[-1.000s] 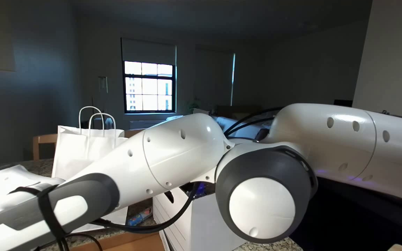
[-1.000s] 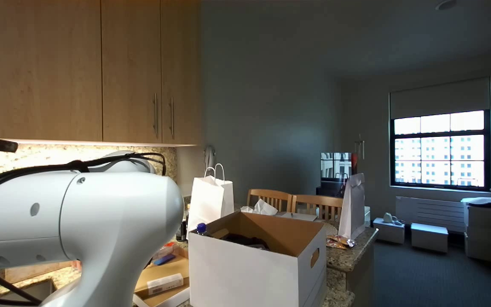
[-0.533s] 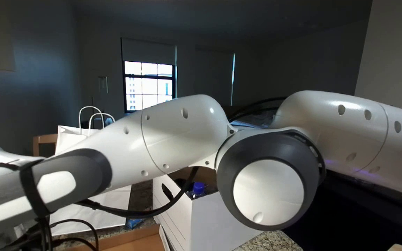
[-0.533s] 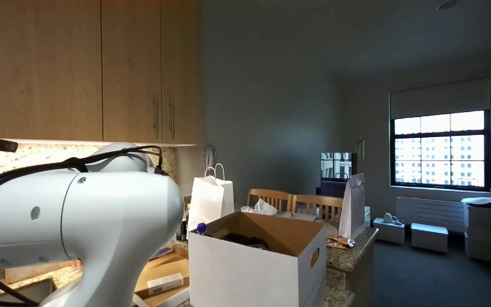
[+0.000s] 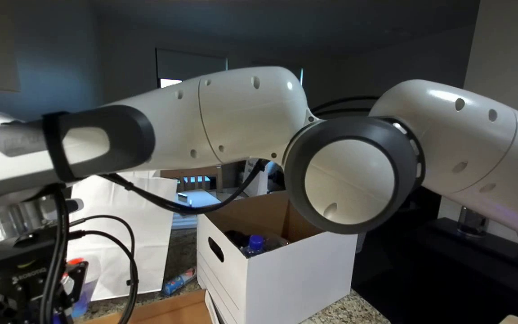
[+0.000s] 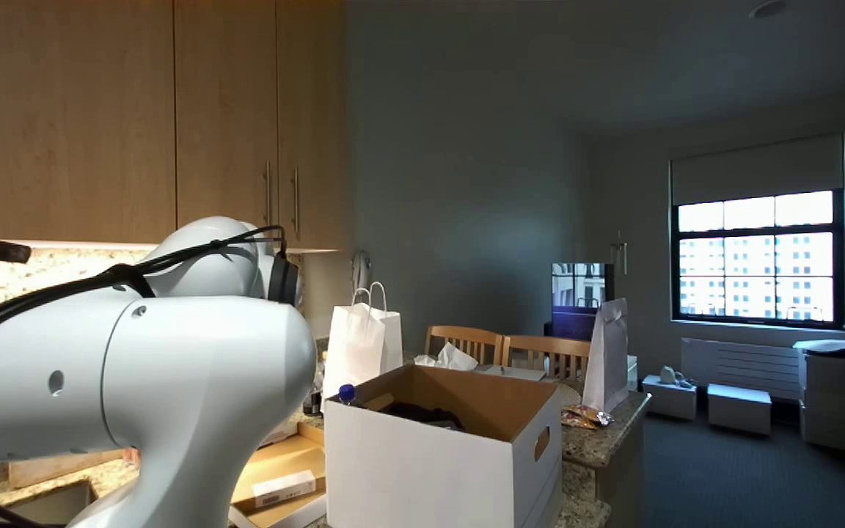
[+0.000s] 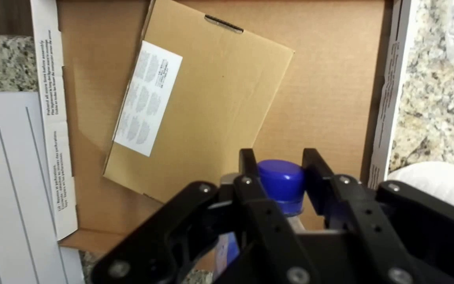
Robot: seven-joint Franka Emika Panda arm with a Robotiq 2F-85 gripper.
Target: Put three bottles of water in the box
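Observation:
The large white box [image 5: 304,274] stands on the counter in both exterior views [image 6: 422,469], its brown inside open at the top. One bottle of water with a blue cap [image 5: 256,243] is in the box near a corner; its cap shows above the rim [image 6: 347,393]. Dark stuff lies beside it. My gripper [image 7: 280,163] is shut on another bottle of water, by its blue cap [image 7: 281,183]; its body is mostly hidden under the gripper. In an exterior view the gripper's body is at the lower left, its fingertips out of frame. A third bottle does not show clearly.
A shallow cardboard tray [image 7: 329,90] lies under my gripper, holding a flat brown carton [image 7: 211,90]. The white paper bag [image 6: 364,345] stands behind. A red-capped bottle [image 5: 77,261] and a blue tube [image 5: 178,283] are near the bag. A white lined panel [image 7: 10,189] borders the tray.
The arm has risen in both exterior views. My gripper's body has come into view at the lower left, and more of the box and its bottle shows.

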